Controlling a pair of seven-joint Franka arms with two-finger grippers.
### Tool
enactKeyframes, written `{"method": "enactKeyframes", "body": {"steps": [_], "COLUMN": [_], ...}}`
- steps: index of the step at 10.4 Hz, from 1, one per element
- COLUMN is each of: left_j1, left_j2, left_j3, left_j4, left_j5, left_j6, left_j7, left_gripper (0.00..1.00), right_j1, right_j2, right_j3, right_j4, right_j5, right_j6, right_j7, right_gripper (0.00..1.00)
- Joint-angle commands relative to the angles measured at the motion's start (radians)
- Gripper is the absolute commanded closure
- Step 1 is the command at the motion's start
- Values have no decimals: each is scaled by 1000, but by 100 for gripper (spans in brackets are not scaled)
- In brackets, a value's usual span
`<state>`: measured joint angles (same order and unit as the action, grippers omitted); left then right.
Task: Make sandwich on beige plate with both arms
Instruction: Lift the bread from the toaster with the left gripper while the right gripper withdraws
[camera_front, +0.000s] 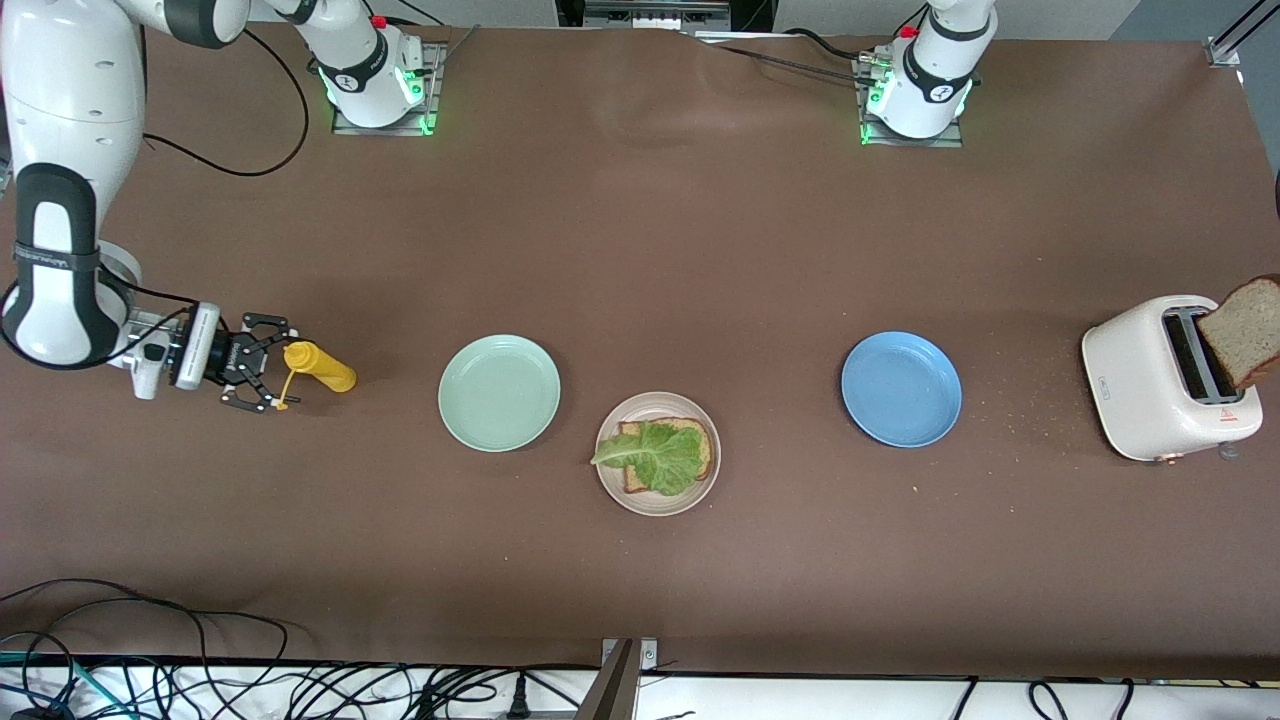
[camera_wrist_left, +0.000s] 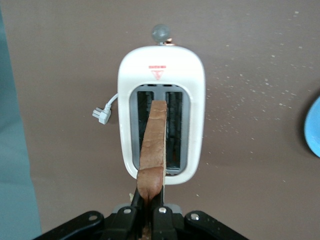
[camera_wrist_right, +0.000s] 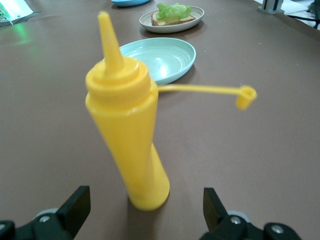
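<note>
Now the right gripper (camera_front: 262, 375) stands wide open at the right arm's end of the table, with the yellow squeeze bottle (camera_front: 322, 367) upright between its fingers but not touched. Toward the middle, the beige plate (camera_front: 657, 453) carries one bread slice (camera_front: 690, 440) under a lettuce leaf (camera_front: 655, 457). The left gripper (camera_wrist_left: 147, 220) is closed tight on a second bread slice (camera_wrist_left: 152, 150), directly over the slots of the white toaster (camera_front: 1150, 385).

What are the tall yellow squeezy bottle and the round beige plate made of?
The tall yellow squeeze bottle looks like soft, smooth plastic: it has a matte sheen and a thin bendy strap holding its cap. The round beige plate seems to be hard matte plastic or perhaps ceramic; its pale rim shows no strong shine, so I can't be sure.
</note>
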<state>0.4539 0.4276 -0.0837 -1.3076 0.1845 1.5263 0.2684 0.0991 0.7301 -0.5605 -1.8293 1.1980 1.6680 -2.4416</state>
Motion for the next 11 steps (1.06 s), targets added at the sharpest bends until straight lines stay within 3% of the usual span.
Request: {"method": "enactKeyframes", "body": {"steps": [1,3,5,7,9,11], "left_j1": [-34,-34,-53,-104,-149,-193], "left_j2": [10,11,40,71,114,155], "left_j3": [-1,4,2,2,2,2], "left_j4": [53,51,45,42,42,44], "left_j5": [-102,-286,-443,-541,-668,-794], "left_j6": [-86,-124,-181,-193,-193,-192], "left_j7": [8,8,11,18,11,8], "left_gripper": [100,100,100,100,100,100], "right_j1": [-76,-75,-26,68,181,232], "right_j2": [0,-11,-38,-43,-55,-86], "right_j3": [4,-30,-44,-105,-183,-205], "right_j4": [117,249,277,283,289,289], "right_j5": [-127,-239,-300,-307,-295,-310], "right_j6": [-63,-132,-107,-31,-43,-42], "right_j7": [138,374,679,932,1213,1404], "right_gripper": [0,0,0,0,0,0]}}
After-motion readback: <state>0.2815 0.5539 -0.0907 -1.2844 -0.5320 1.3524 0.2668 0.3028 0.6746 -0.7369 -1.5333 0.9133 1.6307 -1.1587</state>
